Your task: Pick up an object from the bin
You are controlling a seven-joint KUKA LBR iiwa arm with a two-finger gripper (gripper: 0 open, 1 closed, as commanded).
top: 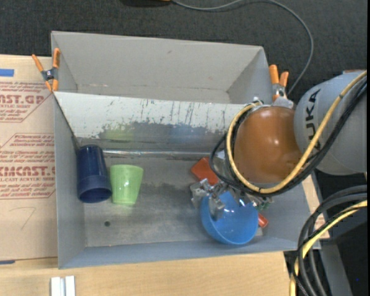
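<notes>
My gripper (211,197) hangs low in the bin's right half, at the left rim of a round blue bowl (231,224) that lies near the front right corner. An orange-red thing (203,168) lies just behind the gripper, partly hidden by the arm. The gripper's fingers at the bowl are not hidden by the arm's cover.
A dark blue cup (92,174) lies on its side at the bin's left wall, with a light green cup (126,184) right beside it. The arm with its brown dome and yellow cables covers the bin's right side. Bare floor lies between the green cup and the bowl.
</notes>
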